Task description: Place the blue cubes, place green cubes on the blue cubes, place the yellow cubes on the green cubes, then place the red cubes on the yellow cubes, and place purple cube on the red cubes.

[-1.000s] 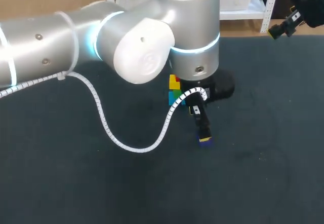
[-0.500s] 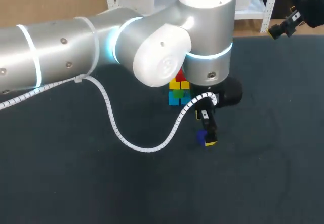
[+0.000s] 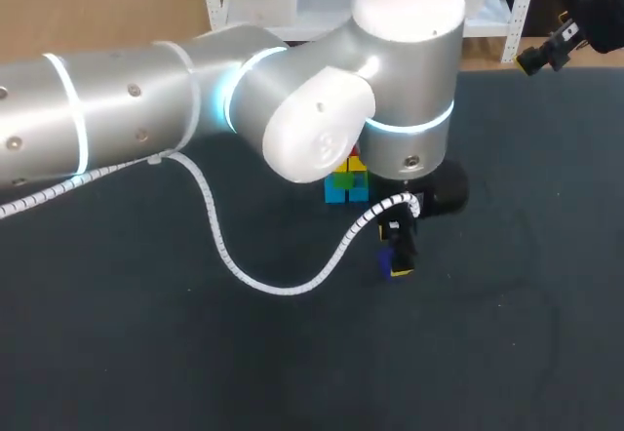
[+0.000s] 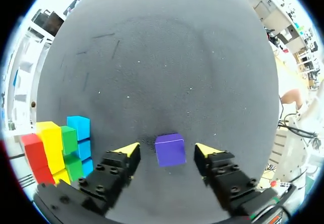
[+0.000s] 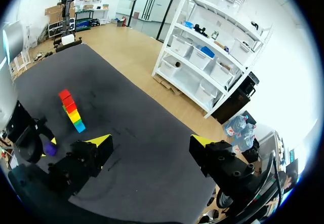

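Overhead, left arm (image 3: 292, 109) partly hides cube stack (image 3: 341, 187).

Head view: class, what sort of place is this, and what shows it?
Probably a robotics lab: my left arm over a dark table, beside a stack of coloured cubes and a purple cube.

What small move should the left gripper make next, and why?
Probably close the left gripper on the purple cube: the cube lies on the table between its open fingers, touching neither, and the cube stack, red on top, lacks it.
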Tool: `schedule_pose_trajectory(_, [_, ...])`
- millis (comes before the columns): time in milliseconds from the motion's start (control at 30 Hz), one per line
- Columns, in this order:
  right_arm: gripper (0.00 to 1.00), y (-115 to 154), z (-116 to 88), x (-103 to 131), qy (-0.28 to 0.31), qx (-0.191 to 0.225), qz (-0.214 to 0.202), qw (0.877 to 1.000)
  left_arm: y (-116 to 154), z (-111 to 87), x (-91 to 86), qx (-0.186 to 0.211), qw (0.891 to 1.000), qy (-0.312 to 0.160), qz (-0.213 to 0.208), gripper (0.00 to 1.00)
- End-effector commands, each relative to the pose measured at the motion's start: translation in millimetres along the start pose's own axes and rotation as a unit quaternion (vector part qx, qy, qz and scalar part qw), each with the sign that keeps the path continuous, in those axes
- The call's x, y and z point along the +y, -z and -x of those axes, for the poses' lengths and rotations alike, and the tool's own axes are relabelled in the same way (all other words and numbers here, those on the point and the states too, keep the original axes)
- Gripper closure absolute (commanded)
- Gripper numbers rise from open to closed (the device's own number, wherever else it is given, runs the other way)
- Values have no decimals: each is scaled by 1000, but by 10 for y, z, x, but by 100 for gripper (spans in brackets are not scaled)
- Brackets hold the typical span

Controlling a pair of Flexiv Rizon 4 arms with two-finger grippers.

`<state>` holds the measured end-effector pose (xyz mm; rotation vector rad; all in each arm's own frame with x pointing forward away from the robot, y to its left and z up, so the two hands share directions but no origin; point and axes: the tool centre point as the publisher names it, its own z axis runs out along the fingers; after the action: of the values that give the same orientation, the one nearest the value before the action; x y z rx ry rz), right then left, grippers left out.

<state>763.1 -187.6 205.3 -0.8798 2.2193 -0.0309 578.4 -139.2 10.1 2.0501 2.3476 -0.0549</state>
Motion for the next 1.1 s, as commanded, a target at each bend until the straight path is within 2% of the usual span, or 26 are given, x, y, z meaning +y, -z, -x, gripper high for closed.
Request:
schedule_pose_trajectory(33, [0, -3, -9, 13, -1, -2, -3, 1000, -13, 1, -36, 0, 1000, -1, 2, 45])
schedule_pose_trajectory(100, [0, -3, -9, 13, -1, -2, -3, 1000, -14, 1, -37, 0, 1000, -2, 1, 48])
schedule_pose_trajectory(133, [0, -3, -9, 13, -1, -2, -3, 1000, -17, 0, -39, 1, 1000, -1, 0, 52])
schedule_pose_trajectory(167, [0, -3, -9, 13, -1, -2, -3, 1000, -24, -3, -41, 2, 1000, -2, -2, 66])
schedule_pose_trajectory(200, [0, -3, -9, 13, -1, -2, -3, 1000, -27, -3, -42, 3, 1000, -2, -3, 90])
schedule_pose_trajectory(233, [0, -3, -9, 13, -1, -2, -3, 1000, -29, -3, -41, 3, 1000, -1, -3, 99])
schedule_pose_trajectory(467, [0, -3, -9, 13, -1, -2, -3, 1000, -11, -6, -31, -7, 1000, 1, 1, 100])
schedule_pose_trajectory(600, [0, -3, -9, 13, -1, -2, -3, 1000, 121, -20, -40, -19, 1000, -12, 11, 100])
schedule_pose_trajectory(867, [0, -3, -9, 13, -1, -2, -3, 1000, 640, -243, -219, 12, 997, -73, 20, 100])
schedule_pose_trajectory(1000, [0, -3, -9, 13, -1, -2, -3, 1000, 985, -342, -299, 0, 995, -100, -3, 100])
schedule_pose_trajectory(1100, [0, -3, -9, 13, -1, -2, -3, 1000, 1232, -362, -257, -11, 994, -107, 3, 100])
